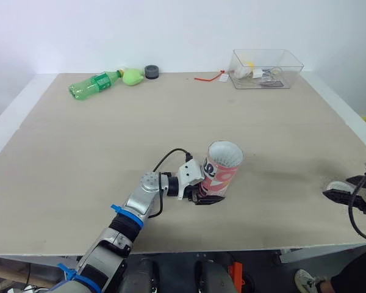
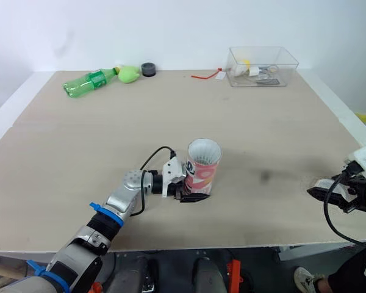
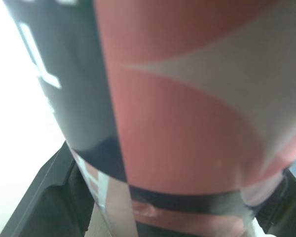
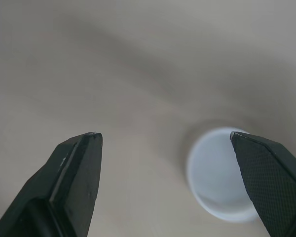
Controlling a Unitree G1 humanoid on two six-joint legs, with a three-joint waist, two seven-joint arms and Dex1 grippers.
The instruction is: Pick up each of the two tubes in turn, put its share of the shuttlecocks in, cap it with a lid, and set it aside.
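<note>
Left tool [image 1: 206,195] pinching the tube [image 1: 221,171] low on its red-and-black wall; I see one black finger on each side in the left wrist view. Tube stands upright, open mouth up, on the surface [image 1: 110,152] near the front edge, about centre. Right tool [image 4: 165,136] at the far right edge, fingers spread, white lid [image 4: 219,180] lying flat under them, nearer one finger. Green bottle [image 1: 94,83] and clear box [image 1: 265,68] along the back.
</note>
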